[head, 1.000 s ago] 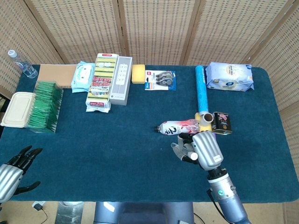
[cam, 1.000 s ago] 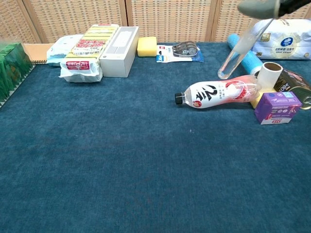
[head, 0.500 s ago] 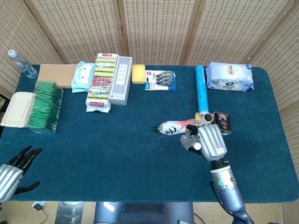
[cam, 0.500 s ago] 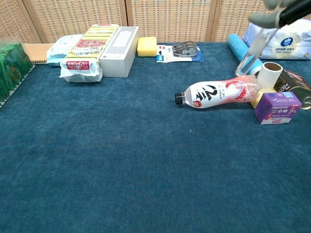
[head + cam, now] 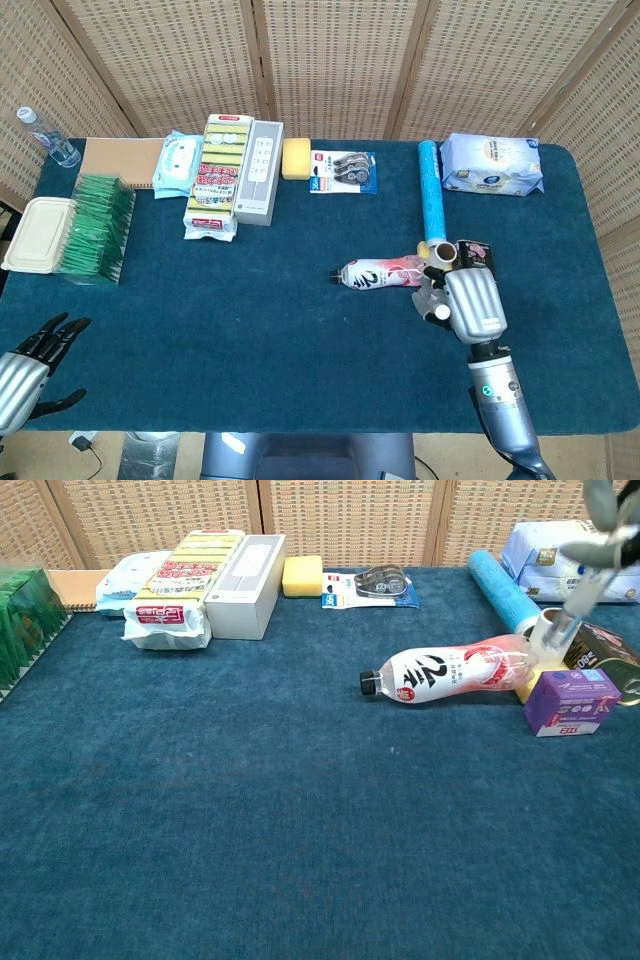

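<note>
While my right hand pinches the clear tube at its top, tip over the roll at 3 o'clock, it handles light, slick, brittle; left hand spread, idle.

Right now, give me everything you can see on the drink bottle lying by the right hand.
The drink bottle is clear plastic with a white, red and pink label bearing black characters and a dark cap. It lies on its side on the blue table cover, cap pointing left, base toward a white tape roll and purple box. The right hand hovers just right of it; contact can't be told.
</note>
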You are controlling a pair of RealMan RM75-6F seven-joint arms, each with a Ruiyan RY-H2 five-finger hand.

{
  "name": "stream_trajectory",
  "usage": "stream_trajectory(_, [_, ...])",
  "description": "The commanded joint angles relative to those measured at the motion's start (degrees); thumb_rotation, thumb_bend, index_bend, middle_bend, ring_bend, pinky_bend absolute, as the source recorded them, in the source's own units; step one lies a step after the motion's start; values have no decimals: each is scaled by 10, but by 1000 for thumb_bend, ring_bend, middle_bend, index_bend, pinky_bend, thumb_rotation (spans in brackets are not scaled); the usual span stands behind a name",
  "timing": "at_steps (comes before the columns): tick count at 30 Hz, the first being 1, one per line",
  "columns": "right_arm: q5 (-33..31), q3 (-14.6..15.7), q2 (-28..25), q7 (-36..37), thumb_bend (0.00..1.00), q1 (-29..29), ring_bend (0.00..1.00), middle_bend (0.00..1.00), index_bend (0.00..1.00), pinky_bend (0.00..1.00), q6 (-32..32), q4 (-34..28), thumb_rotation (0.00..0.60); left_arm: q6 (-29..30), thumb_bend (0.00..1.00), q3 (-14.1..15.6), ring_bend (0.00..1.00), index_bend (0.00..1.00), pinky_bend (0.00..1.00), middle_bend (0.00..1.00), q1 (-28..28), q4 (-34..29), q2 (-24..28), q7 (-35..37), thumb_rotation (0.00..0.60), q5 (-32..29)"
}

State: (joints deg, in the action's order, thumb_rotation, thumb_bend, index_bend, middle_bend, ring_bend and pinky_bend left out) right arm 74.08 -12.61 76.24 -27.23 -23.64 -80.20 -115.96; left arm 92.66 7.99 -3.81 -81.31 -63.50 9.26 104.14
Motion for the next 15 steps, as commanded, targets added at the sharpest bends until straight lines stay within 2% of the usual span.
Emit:
stream_trajectory(1, [-22,-49,3,21,417,2,1000,1000,789,942,-32,7,600,-2,113,1,76,0,296,156,0,-2,0,-3,600,1])
stream_trajectory(3, [-25,-50,7,21,418,2,1000,1000,789,942,-36,4,600,5,114,3,76,0,296,156,0,-1,1,1,600,8])
stream_trajectory(7, [-15,-9,-18,1,416,1,1000,1000,789,941,6,-2,600,10,114,1,76,0,296,156,0,3,1,8,600,9])
stream_trajectory(12, [-23,-48,10,24,416,-6,1000,1000,789,942,-26,15,600,0,114,-1,76,0,296,156,-1,2,-3,-2,600,1])
stream_trajectory(15, [-48,-54,-2,11,416,-21,1000,1000,788,942,5,9,600,10,114,2,76,0,296,156,-2,4,0,9,600,15])
